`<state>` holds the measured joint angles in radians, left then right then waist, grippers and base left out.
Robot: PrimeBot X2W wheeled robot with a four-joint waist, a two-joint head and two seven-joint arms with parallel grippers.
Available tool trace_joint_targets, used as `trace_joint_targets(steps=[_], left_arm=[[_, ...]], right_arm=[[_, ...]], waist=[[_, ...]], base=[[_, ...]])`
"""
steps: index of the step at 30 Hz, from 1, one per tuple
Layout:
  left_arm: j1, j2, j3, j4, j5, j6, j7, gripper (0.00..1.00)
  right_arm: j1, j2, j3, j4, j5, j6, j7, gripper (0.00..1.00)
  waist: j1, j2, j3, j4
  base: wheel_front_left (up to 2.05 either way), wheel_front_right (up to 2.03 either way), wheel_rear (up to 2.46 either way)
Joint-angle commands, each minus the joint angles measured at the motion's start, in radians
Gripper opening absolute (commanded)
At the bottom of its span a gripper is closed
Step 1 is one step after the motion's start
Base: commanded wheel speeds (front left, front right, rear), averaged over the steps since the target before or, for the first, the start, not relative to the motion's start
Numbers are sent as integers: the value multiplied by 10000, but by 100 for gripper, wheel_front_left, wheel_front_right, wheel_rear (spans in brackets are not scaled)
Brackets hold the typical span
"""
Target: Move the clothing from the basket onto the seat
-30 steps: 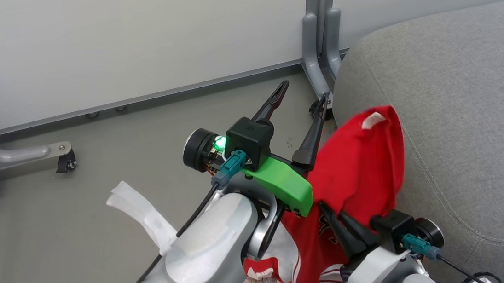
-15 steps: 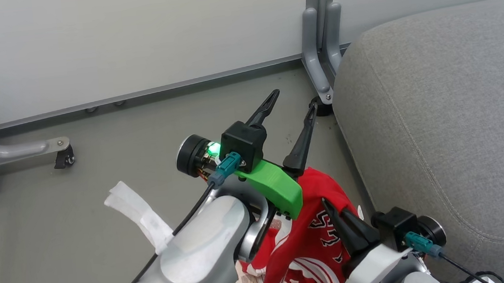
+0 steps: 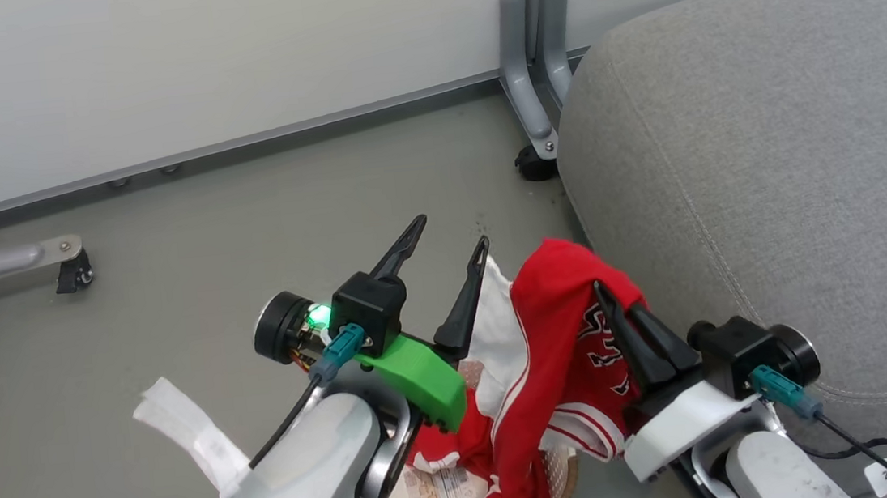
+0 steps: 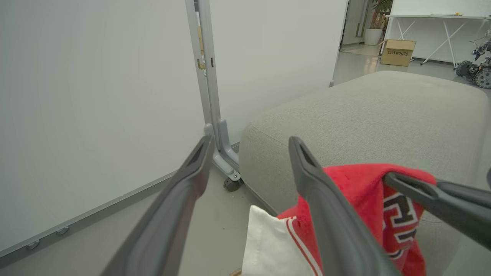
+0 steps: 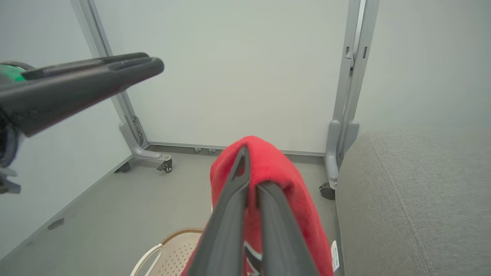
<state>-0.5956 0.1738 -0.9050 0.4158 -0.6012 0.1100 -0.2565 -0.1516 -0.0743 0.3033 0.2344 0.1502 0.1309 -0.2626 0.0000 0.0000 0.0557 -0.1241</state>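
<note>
While the right gripper (image 3: 604,298) pinches the clothing (image 3: 550,336) between pressed-together fingers in the head view, the red garment hangs from it above the basket (image 3: 565,477), close beside the left edge of the seat (image 3: 769,169) and not yet on it. The left gripper (image 3: 450,234) stands just left of the garment, fingers spread, holding nothing. From the left wrist, those spread fingers frame a grey partition post (image 4: 209,96), with the garment's white panel and lettered red cloth by the right finger and the seat beyond. From the right wrist, the closed fingers bite a red fold, with the basket's rim lower left and the seat to the right.
</note>
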Motion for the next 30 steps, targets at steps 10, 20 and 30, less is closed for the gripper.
trace_joint_targets(steps=[10,20,30], left_arm=[[1275,866,912,-1203,1225,-622,-78,100],[3248,803,2366,-2360,2334,-987,-81,100],[4456,786,2748,-2754,3374,-1784,-80,100]], right_arm=[[171,-47,-1059,-1437,-576,-3,-34,0],[932,119,-1873,-2832,-323,-3,-34,0],[1569,220,-2318,-3428,-247,-1,-32,0]], waist=[[0,0,738,-1321],[0,0,1141,-2851],[0,0,1762,-3746]], base=[[0,0,0],[0,0,0],[0,0,0]])
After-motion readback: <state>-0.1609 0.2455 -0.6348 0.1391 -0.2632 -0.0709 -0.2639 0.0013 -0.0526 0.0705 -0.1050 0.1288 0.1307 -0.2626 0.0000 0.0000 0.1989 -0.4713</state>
